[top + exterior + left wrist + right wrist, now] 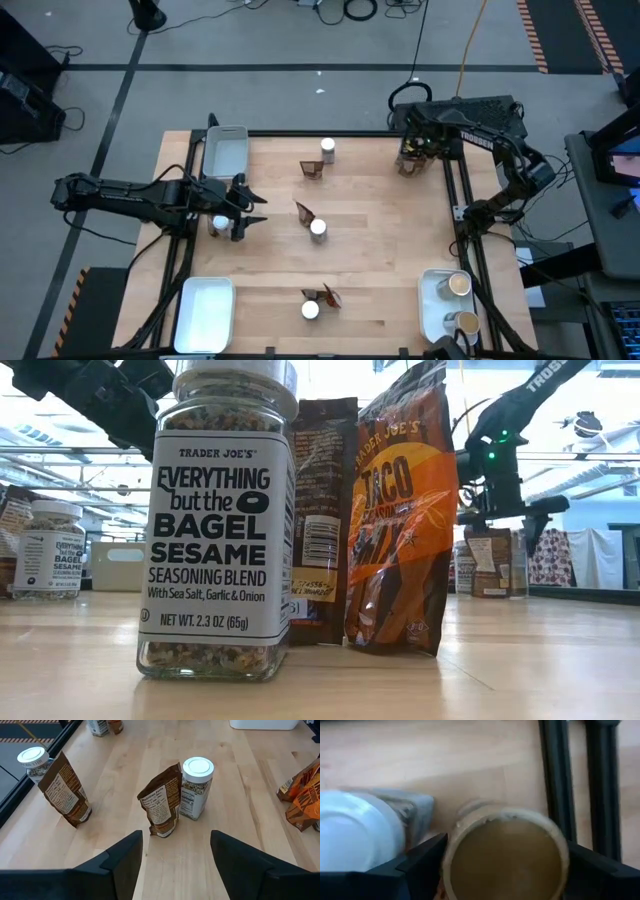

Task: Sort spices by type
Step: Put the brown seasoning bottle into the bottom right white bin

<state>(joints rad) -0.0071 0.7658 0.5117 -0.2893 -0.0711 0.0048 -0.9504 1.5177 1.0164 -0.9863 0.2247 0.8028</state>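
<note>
From above, the left gripper (pixel 243 207) sits at about nine o'clock on the table (pixel 380 250), fingers spread and empty; its wrist view shows the two dark fingers (pixel 125 857) wide apart over bare wood. A white-lidded jar (pixel 220 225) stands just beside that gripper, partly hidden by the arm. A white tray (pixel 226 150) lies at ten o'clock, another (pixel 205 312) at seven o'clock.

Toward the middle, three pairs stand in a line from twelve to six o'clock: a jar (pixel 327 148) with a brown sachet (pixel 311 170), a centre jar (pixel 318 229) with a sachet (pixel 305 212), and a near jar (pixel 310 310) with a sachet (pixel 328 296). In the low view that near jar (pixel 218 520) fills the frame, its lid cut off at the top, hiding much of the dark sachet (pixel 322 520) behind it.

At five o'clock a tray (pixel 432 300) holds two tan-lidded jars (pixel 459 285).

The right gripper (pixel 412 160) is at two o'clock, buried under its arm. Its wrist view is blurred: a tan lid (pixel 507 855) sits between the spread fingers (pixel 422 857), but contact cannot be made out.
</note>
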